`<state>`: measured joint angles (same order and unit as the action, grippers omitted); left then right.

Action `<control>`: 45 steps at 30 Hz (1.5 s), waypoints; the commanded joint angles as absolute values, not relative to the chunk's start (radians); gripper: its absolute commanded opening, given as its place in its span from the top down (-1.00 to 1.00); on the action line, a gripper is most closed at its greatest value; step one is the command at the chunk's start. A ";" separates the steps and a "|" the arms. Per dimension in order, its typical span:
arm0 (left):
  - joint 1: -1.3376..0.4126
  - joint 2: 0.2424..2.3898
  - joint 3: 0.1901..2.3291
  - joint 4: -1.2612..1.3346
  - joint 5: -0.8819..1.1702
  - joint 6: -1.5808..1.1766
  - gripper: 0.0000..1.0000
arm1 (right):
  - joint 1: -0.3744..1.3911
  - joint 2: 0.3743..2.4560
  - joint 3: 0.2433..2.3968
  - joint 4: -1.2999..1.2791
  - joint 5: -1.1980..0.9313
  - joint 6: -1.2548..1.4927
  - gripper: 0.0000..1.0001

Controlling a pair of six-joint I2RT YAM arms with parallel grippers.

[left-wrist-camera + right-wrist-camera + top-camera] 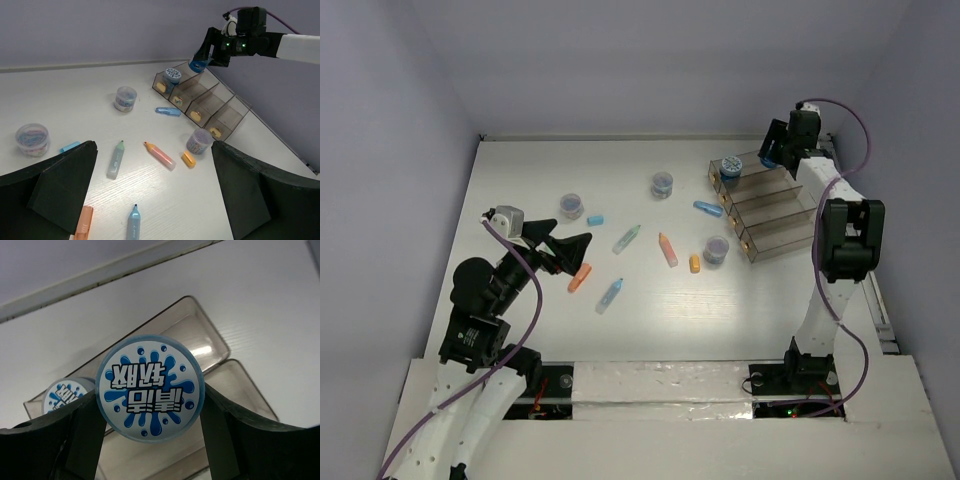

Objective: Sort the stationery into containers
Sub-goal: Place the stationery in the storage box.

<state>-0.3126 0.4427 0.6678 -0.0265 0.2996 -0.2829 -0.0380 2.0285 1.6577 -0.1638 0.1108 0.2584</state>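
**Stationery and bins, counted**

Two blue rolls (729, 166) (150, 387). Three clear jars (572, 205) (662, 184) (716, 249). Seven sticks in all: three light-blue sticks (595, 219) (707, 208) (610, 295), one green stick (627, 238), three orange sticks (667, 249) (694, 263) (580, 277). Four clear bins (775, 225) joined in one rack.

— What colour do we find inside the black right claw (150, 407)?
— A blue round roll (150, 375). Its white top is printed with blue splashes, droplets and black lettering.
— And low to that claw's left?
— We see a second blue round roll (62, 395) with the same splash print, in a smoky grey clear plastic bin (210, 337).
— Ahead of the black left claw (155, 197)?
— On the white, faintly grained table (75, 95) we see a pale-green plastic stick (115, 160), a salmon-orange stick (160, 155) and a short orange stick (188, 159). Far to its left is a clear round jar (32, 139) of many-coloured bits.
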 commanded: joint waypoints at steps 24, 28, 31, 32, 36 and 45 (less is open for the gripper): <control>-0.316 0.454 0.676 0.029 0.293 -0.290 -0.98 | -0.021 2.138 1.804 -0.141 0.086 0.209 -0.18; -0.316 0.451 0.678 0.026 0.270 -0.301 -0.98 | -0.021 2.141 1.836 -0.173 0.092 0.207 -0.82; -0.316 0.449 0.678 0.021 0.255 -0.305 -0.98 | -0.021 2.134 1.871 -0.198 0.092 0.206 -1.00; -0.316 0.449 0.678 0.020 0.247 -0.308 -0.98 | -0.021 2.132 1.884 -0.209 0.091 0.206 -1.00; -0.316 0.454 0.677 0.021 0.247 -0.310 -0.98 | -0.021 2.099 1.896 -0.232 0.080 0.216 -1.00; -0.307 0.551 0.683 0.009 0.273 -0.310 -0.98 | 0.069 1.792 1.481 -0.029 -0.067 0.357 -1.00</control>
<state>-0.3122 0.5072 0.6682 -0.0265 0.2543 -0.3008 -0.0040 1.9362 1.6108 -0.1638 0.0093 0.2893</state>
